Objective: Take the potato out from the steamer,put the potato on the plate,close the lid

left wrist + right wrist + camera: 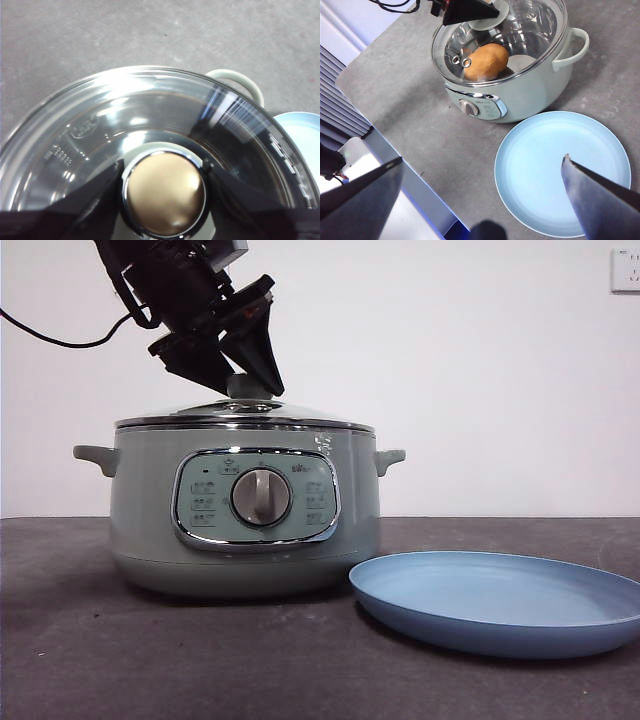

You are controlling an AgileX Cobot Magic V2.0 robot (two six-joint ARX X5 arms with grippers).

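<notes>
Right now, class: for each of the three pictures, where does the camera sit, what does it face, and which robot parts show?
Front view: low at table height, facing the sage-green steamer and light-blue plate; left gripper above.
Left wrist view: directly over the glass lid, jaws flanking its knob.
Right wrist view: high above the plate, own jaws wide apart; orange-brown potato inside.
All share steamer and lid.

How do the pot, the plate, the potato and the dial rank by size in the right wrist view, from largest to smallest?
1. Pot and plate: they look about equally wide, and the plate is nearer the camera, so I do not rank them.
2. Potato, seen through the glass lid.
3. Dial, smallest.
</notes>
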